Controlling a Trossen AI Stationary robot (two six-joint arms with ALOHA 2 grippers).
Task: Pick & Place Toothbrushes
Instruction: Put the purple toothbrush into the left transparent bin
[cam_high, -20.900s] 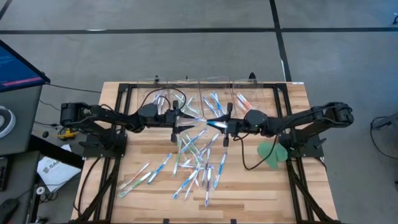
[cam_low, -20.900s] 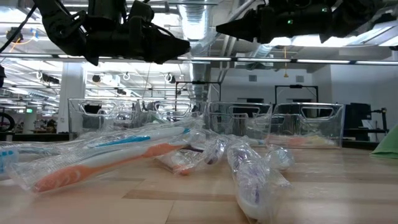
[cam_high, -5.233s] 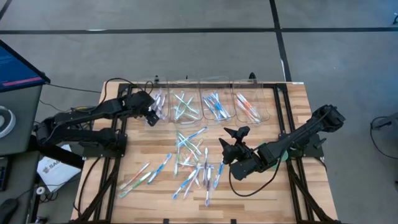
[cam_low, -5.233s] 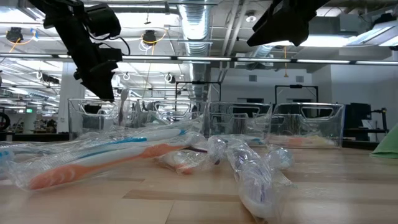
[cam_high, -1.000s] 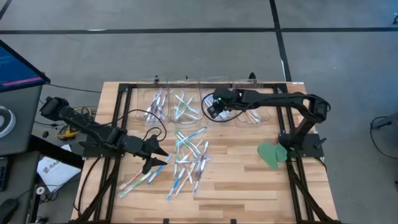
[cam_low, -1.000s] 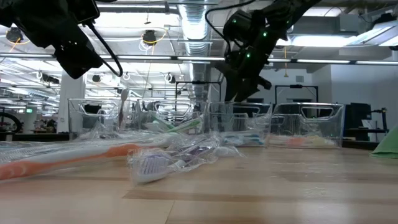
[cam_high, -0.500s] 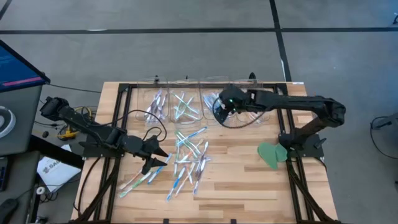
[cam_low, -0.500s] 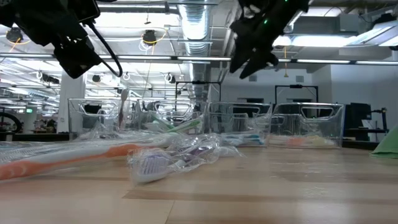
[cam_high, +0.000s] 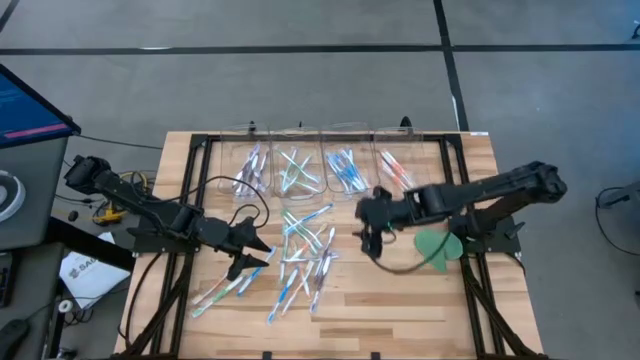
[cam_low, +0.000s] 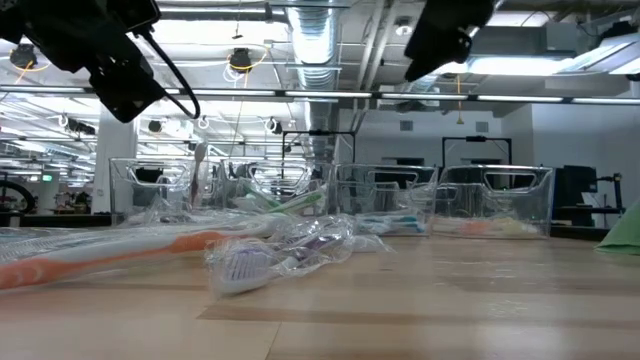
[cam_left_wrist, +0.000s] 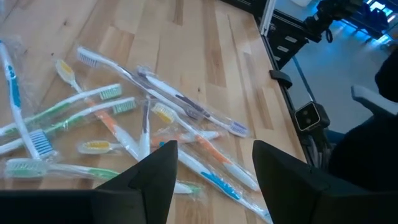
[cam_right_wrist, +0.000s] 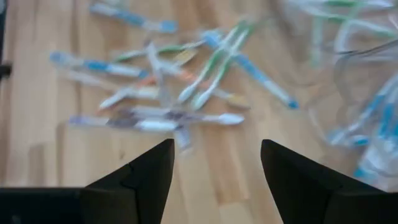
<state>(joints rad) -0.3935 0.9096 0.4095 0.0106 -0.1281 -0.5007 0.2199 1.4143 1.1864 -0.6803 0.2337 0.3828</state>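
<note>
The left tool (cam_high: 250, 258) has not moved since half a second ago: it hovers over the left edge of the toothbrush pile (cam_high: 300, 255) on the desk (cam_high: 400, 300), fingers spread wide and holding nothing, as the left wrist view confirms with loose brushes lying beyond its open fingers (cam_left_wrist: 155, 174). The right tool (cam_high: 368, 232) has changed most: half a second ago it was at the clear bins (cam_high: 330, 165) at the back of the desk, and now it has drawn back toward the front, hanging above bare wood just right of the pile, next to the flat green disc (cam_high: 437, 248). Its fingers (cam_right_wrist: 143, 174) stand apart and empty. The toothbrushes are thin translucent white sticks with green, blue, orange and purple accents, many in crinkled clear wrappers. Most lie crossed over one another in the pile in front of the bins; others already rest sorted inside the bins, blue ones (cam_high: 345, 170) in the bin second from the right.
</note>
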